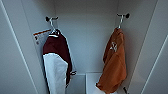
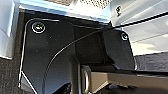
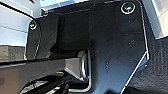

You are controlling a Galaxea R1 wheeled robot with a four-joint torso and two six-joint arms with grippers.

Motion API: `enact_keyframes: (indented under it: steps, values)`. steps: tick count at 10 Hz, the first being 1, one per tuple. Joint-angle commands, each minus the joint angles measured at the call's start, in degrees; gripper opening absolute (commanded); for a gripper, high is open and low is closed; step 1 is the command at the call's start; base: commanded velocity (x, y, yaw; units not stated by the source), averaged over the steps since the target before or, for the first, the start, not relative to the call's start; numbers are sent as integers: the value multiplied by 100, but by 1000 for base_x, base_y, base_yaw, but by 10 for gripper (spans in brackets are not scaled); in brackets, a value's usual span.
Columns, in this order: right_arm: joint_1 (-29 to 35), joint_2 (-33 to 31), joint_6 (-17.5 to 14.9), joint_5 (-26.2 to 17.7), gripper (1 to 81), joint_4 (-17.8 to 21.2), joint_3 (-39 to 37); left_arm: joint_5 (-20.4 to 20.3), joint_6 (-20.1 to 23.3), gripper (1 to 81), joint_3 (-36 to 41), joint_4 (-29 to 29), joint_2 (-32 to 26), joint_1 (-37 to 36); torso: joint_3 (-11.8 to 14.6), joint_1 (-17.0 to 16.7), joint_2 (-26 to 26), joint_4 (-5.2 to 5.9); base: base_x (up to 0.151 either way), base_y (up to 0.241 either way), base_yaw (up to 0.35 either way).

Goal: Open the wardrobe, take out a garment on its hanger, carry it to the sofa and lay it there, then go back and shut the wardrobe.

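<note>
The wardrobe stands open in the head view, its white inside walls and back facing me. On the right a bright orange garment with a small white mark on the chest hangs on its hanger, whose white hook sits over a dark peg on the right wall. The sofa is hidden from these views.
A maroon garment with white sleeves hangs from a second white hanger on the left wall peg. An orange-and-white label sticks to the left wall. A white shelf or box lies low between the two garments.
</note>
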Motion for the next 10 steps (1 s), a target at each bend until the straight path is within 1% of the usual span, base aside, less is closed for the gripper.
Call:
enact_keyframes:
  steps: [1,5,8,9,10]
  values:
    - [240,-4,14,-308,811,69,-1,205,39,811,13,87,-19,-196,0,0,0,0,75,0,0]
    - [232,5,-12,-308,811,43,-1,197,39,811,13,78,-10,-196,0,0,0,0,75,0,0]
    - [214,-4,-12,-308,811,43,-1,215,39,811,13,26,-10,-187,0,5,4,0,0,0,0]
    - [214,-4,-3,-308,811,43,-1,215,39,811,13,17,-19,-196,0,2,2,-262,0,0,0]
    - [214,-4,-3,-308,811,52,-1,206,39,811,13,26,-19,-205,0,2,2,-497,0,0,0]
